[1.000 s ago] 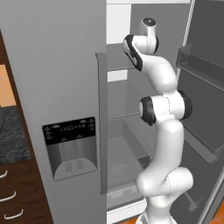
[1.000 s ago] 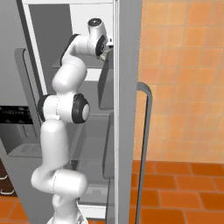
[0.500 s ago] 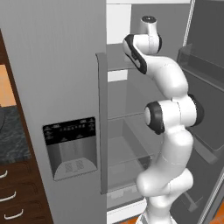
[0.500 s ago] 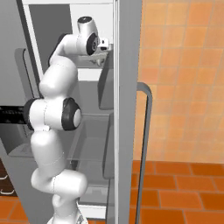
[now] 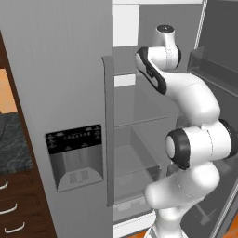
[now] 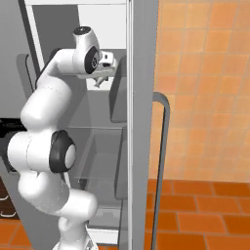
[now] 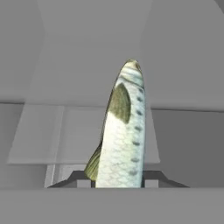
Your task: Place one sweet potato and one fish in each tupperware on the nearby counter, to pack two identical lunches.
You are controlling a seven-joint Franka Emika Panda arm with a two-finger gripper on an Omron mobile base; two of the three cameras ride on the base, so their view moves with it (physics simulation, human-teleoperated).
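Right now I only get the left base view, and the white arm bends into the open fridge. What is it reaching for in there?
Observer: The hand view shows a fish, silvery scales with olive fins, standing up between the finger tips of the end effector.
Operator: Is it actually holding it?
Observer: It looks so: a dark finger tip sits against each side of the fish, with no gap that I can see.
Operator: Where in the fridge is that?
Observer: In the right base view the end effector is high up, just inside the open fridge door, beside a grey door bin.
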